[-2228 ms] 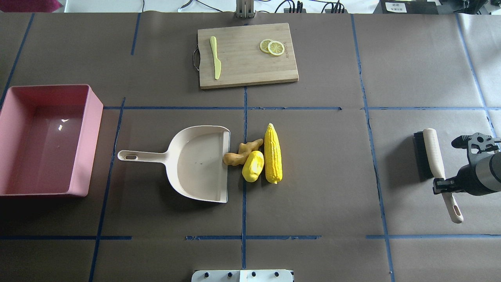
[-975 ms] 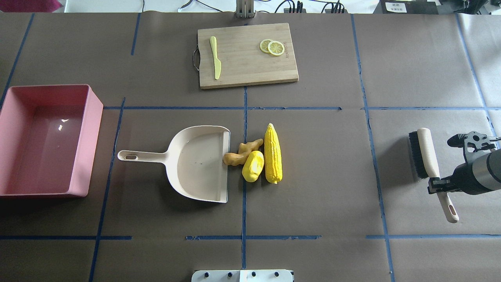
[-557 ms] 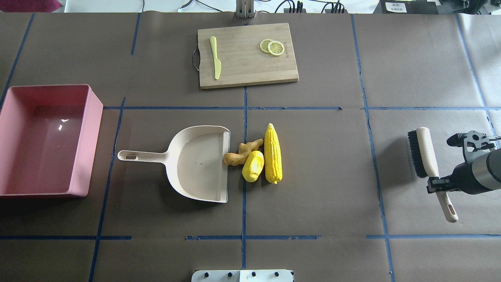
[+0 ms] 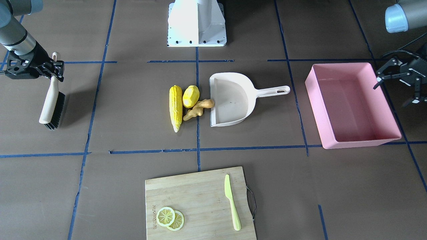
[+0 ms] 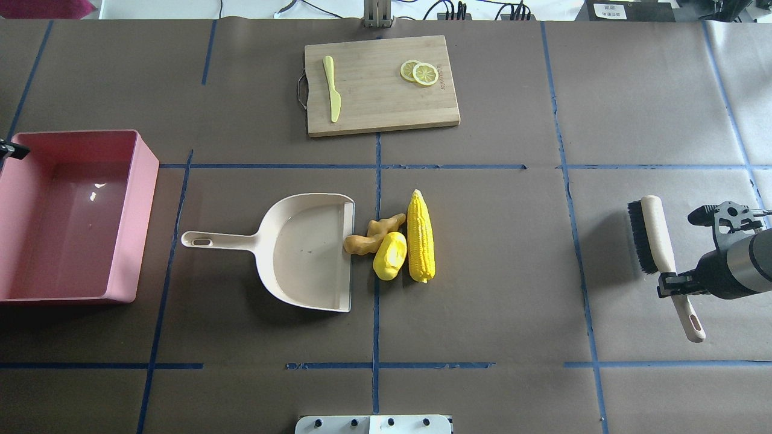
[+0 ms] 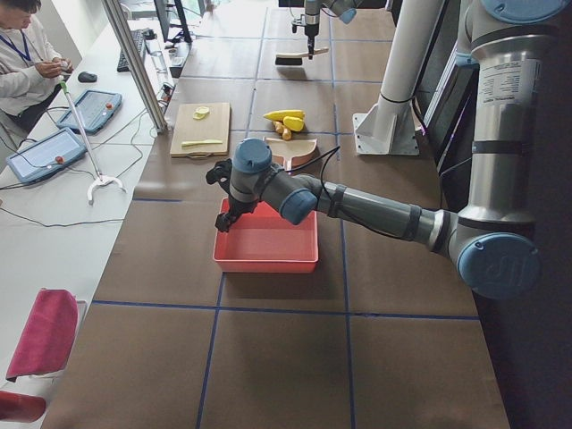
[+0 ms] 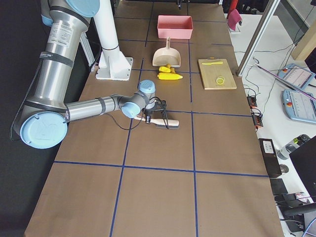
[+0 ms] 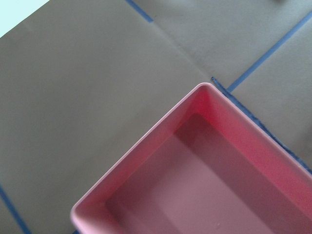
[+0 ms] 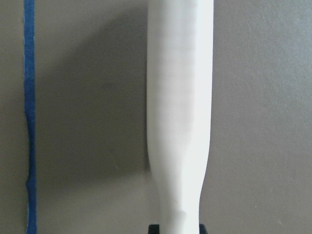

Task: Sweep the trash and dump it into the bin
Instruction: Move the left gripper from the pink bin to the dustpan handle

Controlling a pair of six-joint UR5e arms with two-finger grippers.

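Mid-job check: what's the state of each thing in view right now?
Right gripper: shut on the brush handle.
Left gripper: open, at the bin corner.
Brush: held, bristles toward the corn cob.
Bin: upright, empty.
Dustpan: flat, empty.
Ginger root: on the table, touching the dustpan's lip.
Lemon-like fruit, corn cob: on the table, unswept.
Knife, lemon slices: lying on the cutting board.
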